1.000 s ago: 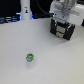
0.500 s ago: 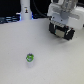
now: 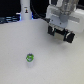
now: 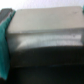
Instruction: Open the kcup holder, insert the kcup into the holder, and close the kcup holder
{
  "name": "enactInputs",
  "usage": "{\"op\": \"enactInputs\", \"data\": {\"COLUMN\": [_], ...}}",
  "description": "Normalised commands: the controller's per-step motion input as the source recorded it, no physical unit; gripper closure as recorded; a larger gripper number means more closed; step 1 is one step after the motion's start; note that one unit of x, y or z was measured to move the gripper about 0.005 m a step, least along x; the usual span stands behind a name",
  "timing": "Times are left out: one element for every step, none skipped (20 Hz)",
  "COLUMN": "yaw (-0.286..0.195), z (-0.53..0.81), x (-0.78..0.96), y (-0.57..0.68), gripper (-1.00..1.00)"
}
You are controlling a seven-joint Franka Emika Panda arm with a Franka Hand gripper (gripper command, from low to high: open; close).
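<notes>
A pale grey, blocky wrist housing (image 3: 59,16) is seen above the jaws, with a lighter grey cylindrical arm segment (image 3: 66,5) mounted over it. Below the housing, a black two-fingered gripper (image 3: 62,37) is fitted, its dark fingers (image 3: 69,37) blurred.

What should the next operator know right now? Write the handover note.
Gripper: at the kcup holder on the exterior view's right; whether the jaws are open or shut cannot be told, and they carry no pod.
Kcup: alone on the white table, well apart from the holder and the arm.
White bottle-like object: at the back, apart from both.
Done: nothing visibly finished; the wrist view is too blurred to show whether the holder is open.
Left: open the holder, insert the kcup, close it.
</notes>
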Motion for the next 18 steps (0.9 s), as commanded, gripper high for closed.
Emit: {"op": "enactInputs", "data": {"yaw": [-0.068,-0.069,-0.069,-0.068,-0.068,-0.071,-0.070,-0.070,-0.071,-0.063,-0.040,-0.045,-0.038,-0.054,-0.064,-0.075,-0.085,-0.082], "z": [0.15,0.14,0.12,0.12,0.12,0.12,0.12,0.13,0.13,0.12,0.07,0.07,0.04,0.09,0.10,0.14,0.18,0.19], "x": [0.84,0.83,0.82,0.81,0.80,0.81,0.80,0.77,0.76,0.71,0.31,0.24,0.24,0.19,0.18,0.18,0.18,0.30], "y": [-0.40,-0.41,-0.43,-0.43,-0.44,-0.45,-0.45,-0.45,-0.46,-0.43,-0.11,-0.10,-0.17,-0.11,-0.12,-0.14,-0.16,-0.16], "gripper": [1.00,1.00,1.00,1.00,1.00,1.00,1.00,1.00,1.00,1.00,-1.00,-1.00,-1.00,-1.00,-1.00,-1.00,-1.00,-1.00]}}
